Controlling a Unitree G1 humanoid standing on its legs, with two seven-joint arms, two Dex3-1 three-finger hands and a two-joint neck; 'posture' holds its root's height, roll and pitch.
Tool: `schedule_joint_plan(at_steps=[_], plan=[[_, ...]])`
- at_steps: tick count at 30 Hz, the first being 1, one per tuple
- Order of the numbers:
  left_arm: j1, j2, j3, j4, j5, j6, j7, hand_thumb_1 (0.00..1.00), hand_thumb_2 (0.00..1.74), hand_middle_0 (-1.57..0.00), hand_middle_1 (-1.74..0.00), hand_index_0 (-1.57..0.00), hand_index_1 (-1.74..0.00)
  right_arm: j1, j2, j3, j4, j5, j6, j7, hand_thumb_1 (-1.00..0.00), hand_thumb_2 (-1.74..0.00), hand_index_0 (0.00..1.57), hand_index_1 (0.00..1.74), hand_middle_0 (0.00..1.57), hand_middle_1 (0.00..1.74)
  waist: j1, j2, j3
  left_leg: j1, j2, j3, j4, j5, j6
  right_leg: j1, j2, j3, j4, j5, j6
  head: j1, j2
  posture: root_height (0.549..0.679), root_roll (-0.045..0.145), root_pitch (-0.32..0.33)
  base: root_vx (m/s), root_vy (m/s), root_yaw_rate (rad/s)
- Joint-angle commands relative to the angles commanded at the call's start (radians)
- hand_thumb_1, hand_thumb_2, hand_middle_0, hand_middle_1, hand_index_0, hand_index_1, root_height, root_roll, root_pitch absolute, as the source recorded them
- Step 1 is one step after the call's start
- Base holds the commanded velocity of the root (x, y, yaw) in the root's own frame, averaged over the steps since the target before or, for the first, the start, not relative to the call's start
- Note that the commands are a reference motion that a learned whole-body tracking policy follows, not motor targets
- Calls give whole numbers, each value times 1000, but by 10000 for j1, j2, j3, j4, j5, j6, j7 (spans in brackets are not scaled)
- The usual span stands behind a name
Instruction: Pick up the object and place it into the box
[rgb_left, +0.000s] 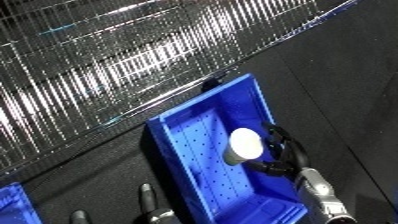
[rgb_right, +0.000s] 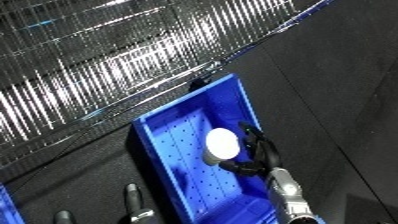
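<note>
A white cup-like object (rgb_left: 246, 144) hangs over the inside of the blue bin (rgb_left: 191, 142), near its right wall. My right hand (rgb_left: 279, 150) reaches in from the lower right, its black fingers and thumb curled round the object. The silver forearm (rgb_left: 318, 192) runs down to the bottom edge. Of my left hand (rgb_left: 147, 200) only straight black fingers show at the bottom edge, left of the bin and apart from it. The bin floor is perforated and nothing else lies in it.
A wire mesh rack (rgb_left: 115, 65) fills the upper left, right behind the bin's far corner. A second blue bin's corner (rgb_left: 16, 205) shows at the lower left. Dark floor (rgb_left: 346, 85) stretches to the right of the bin.
</note>
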Motion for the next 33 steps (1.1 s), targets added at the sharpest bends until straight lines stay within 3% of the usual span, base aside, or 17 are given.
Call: schedule_joint_plan(at_steps=[7, 10, 18, 23, 28, 33], plan=[[-113, 53, 87, 65, 16, 97, -24, 0, 0, 0, 0, 0, 0, -37, 132, 74, -174, -318, 77, 64, 0, 0, 0, 0, 0, 0, 37, -91, 0, 3, -23, -76, 55, 5, 0, 50, 69, -13, 102, -62, -20, -670, -102, 645, 75, 65, 2, -13, 21], [-158, 89, 140, 91, 63, 127, -36, 0, 0, 0, 0, 0, 0, -39, 225, 136, -218, -294, 269, 440, 0, 0, 0, 0, 0, 0, 81, -146, 0, -15, -31, -127, 110, -9, 3, 67, 94, -25, 182, -112, -37, -1041, -154, 644, 74, 62, 0, -22, 45], [-365, 352, 366, 96, 338, 249, -113, 0, 0, 0, 0, 0, 0, 25, 687, 590, -449, -547, 810, 1596, 0, 0, 0, 0, 0, 0, 247, -354, -25, -53, -4, -218, 222, 13, -3, 151, 133, -102, 318, -219, -56, -3527, -243, 643, 72, 55, -3, -37, 82], [-575, 531, 479, 89, 605, 319, -230, 0, 0, 0, 0, 0, 0, 60, 987, 857, -622, -600, 1037, 2187, 0, 0, 0, 0, 0, 0, 407, -432, -93, -77, 38, -312, 97, 179, -41, 180, 93, -191, 278, -249, -22, -5696, -67, 644, 69, 59, -5, -46, 127], [-1001, 676, 404, 125, 880, 453, -282, 0, 0, 0, 0, 0, 0, -8, 1295, 1107, -783, -923, 1164, 1900, 0, 0, 0, 0, 0, 0, 561, -465, -167, -146, 151, -419, -148, 467, -74, 121, 9, -317, 364, -311, 57, -7413, 564, 643, 61, 67, -4, -42, 144], [-1283, 817, 178, 206, 1207, 324, -323, 0, 0, 0, 0, 0, 0, -55, 1422, 1351, -889, -1186, 1460, 1557, 0, 0, 0, 0, 0, 0, 708, -514, -191, -308, 202, -525, -115, 565, -65, 17, -78, -461, 456, -288, 151, -8527, 1228, 642, 54, 74, -3, -64, 293]])
